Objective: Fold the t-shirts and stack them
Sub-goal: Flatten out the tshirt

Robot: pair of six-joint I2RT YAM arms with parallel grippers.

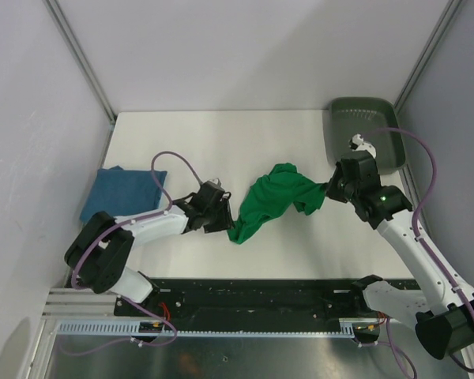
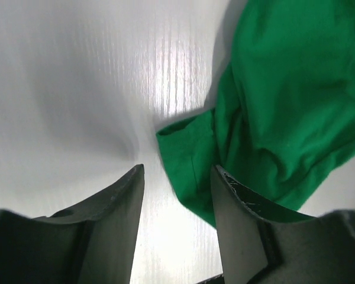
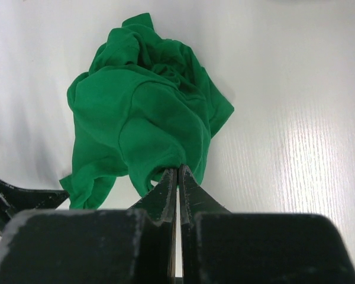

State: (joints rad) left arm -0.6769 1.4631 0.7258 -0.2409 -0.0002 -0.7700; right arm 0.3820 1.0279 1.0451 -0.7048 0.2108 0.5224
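Observation:
The green t-shirt (image 1: 272, 201) lies crumpled in the middle of the white table. It also shows in the left wrist view (image 2: 284, 100) and in the right wrist view (image 3: 142, 112). My right gripper (image 1: 329, 188) is shut on the shirt's right edge, its tips (image 3: 178, 170) pinching the cloth. My left gripper (image 1: 223, 219) is open at the shirt's lower left end; in its wrist view (image 2: 178, 171) a hemmed corner of the shirt lies between the fingers, on the table. The teal blue t-shirt (image 1: 125, 192) lies folded at the left edge of the table.
A dark grey-green plastic tray (image 1: 363, 130) stands at the back right corner, behind my right arm. White walls close in the table on the left, back and right. A black rail runs along the near edge.

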